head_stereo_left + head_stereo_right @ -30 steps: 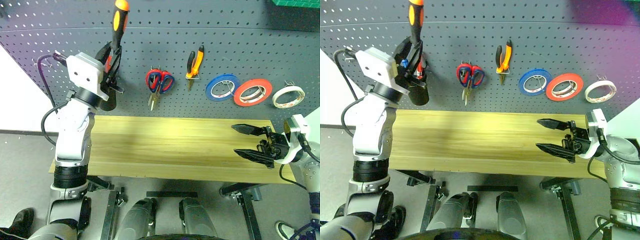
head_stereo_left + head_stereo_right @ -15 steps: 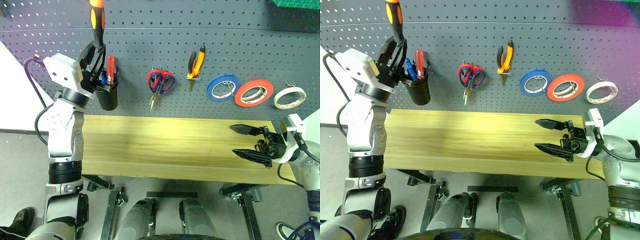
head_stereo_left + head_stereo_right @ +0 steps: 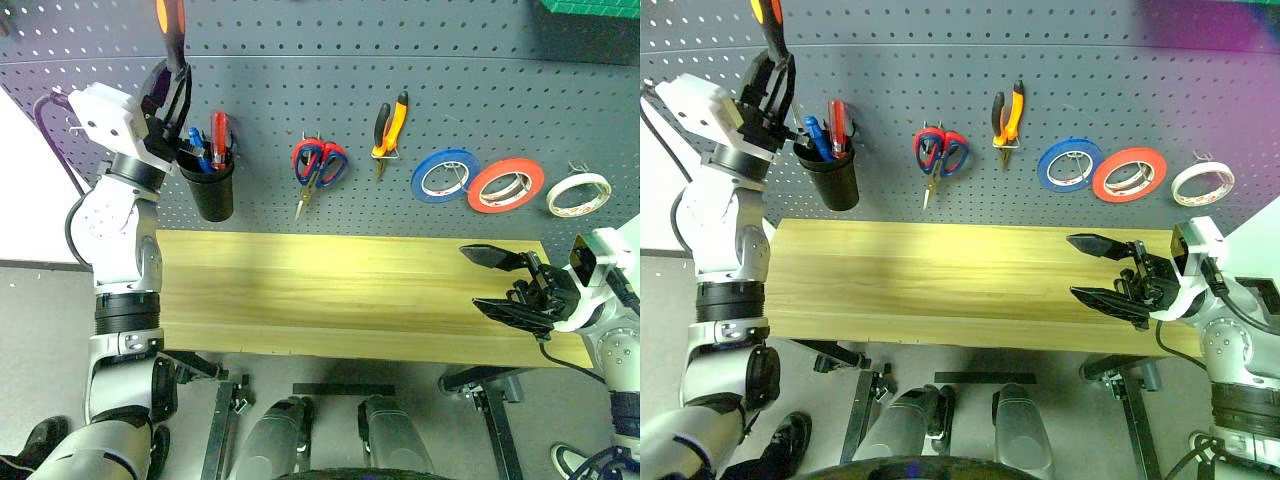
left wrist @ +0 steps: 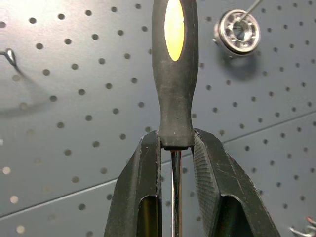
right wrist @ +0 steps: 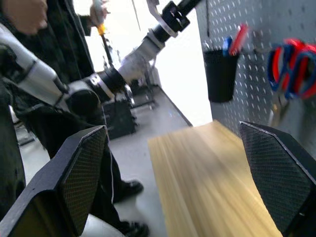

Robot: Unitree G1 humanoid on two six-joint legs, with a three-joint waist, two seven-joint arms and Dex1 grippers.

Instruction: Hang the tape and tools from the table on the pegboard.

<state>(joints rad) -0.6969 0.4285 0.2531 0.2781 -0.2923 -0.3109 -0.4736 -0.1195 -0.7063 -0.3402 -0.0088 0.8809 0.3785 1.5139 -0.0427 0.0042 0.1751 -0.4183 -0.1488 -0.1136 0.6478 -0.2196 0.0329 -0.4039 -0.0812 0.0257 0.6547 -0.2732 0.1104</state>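
**Screwdriver held up at pegboard**

Right end effector (image 3: 510, 282) spread wide over the bench (image 3: 340, 290) right end, holding nothing. Left end effector (image 3: 168, 92) clamped on the screwdriver (image 3: 171, 25), upright, beside black cup (image 3: 210, 185). On the pegboard (image 3: 400, 90): scissors (image 3: 318, 168), pliers (image 3: 390, 128), white tape (image 3: 577, 193).

My count, on the dark grey perforated pegboard (image 3: 330, 90): tape rolls 3, right of frame (blue ring (image 3: 444, 175), red-orange ring (image 3: 506, 185), whitish-cream ring (image 3: 577, 193)) | red-and-blue-looped scissors (image 3: 318, 166) 1 | orange-and-black pliers (image 3: 389, 127) 1 | black cup (image 3: 210, 186) 1 | orange-and-black-handled screwdriver (image 3: 173, 40) 1, upper left | light wooden table (image 3: 340, 295) 1
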